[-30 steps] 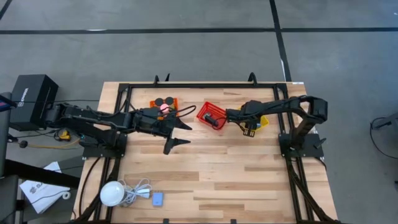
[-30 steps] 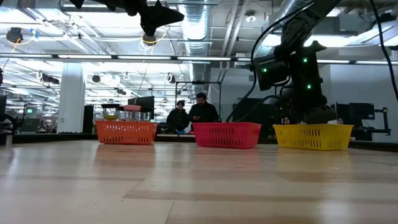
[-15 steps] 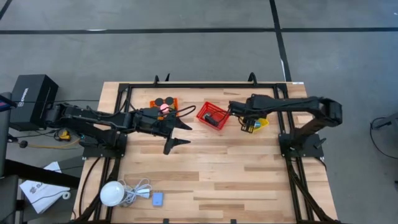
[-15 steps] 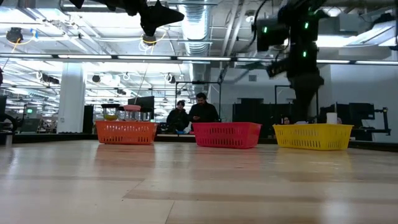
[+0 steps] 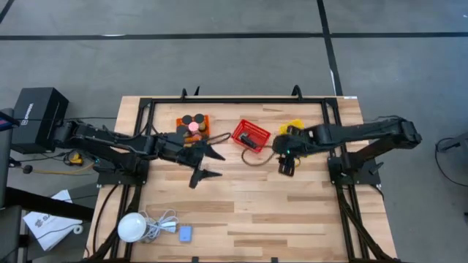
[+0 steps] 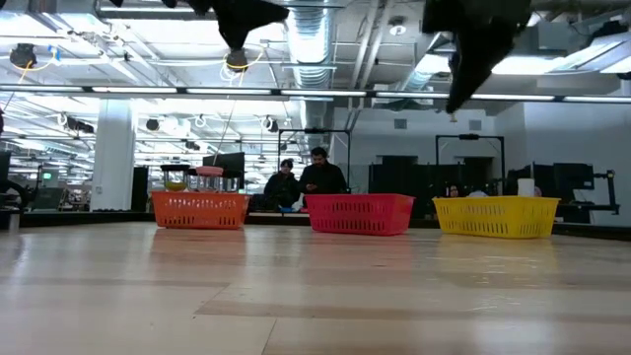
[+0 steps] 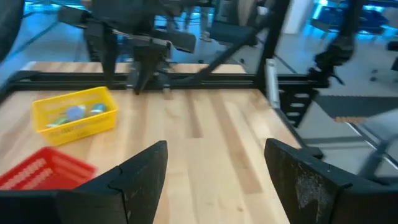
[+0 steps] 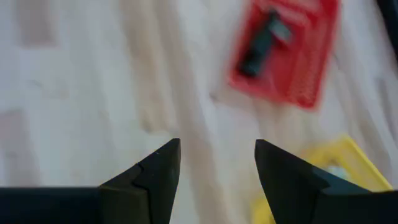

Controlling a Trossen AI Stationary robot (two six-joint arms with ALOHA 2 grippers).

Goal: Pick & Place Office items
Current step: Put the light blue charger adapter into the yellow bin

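Right pincer [image 5: 286,164] has its fingers apart and nothing between them, hanging over bare wood just in front of the yellow basket [image 5: 295,128] and right of the red basket [image 5: 250,136]; its own camera shows the gap empty, with the red basket holding a black bar [image 8: 260,41] and a corner of the yellow one beyond. Left pincer [image 5: 208,165] is also apart and empty, well above the tabletop [image 5: 248,212], just near of the orange basket [image 5: 194,124], which holds black round pieces and a pink cylinder [image 5: 193,126]. Most office items already sit in the three baskets on the far side; the yellow one has small blue and green bits in it. One light-blue square piece [image 5: 186,234] lies at the near left edge beside a white bulb [image 5: 131,227] and its cable. Risks, as I judge them: that last piece is far from the right arm, which would need a long reach. The cable lies right beside it, so a sloppy descent could snag the cord or drag the bulb. The piece looks flat, so the fingers may scrape wood or slip off. A swing of the right arm could clip a basket rim and shove it.
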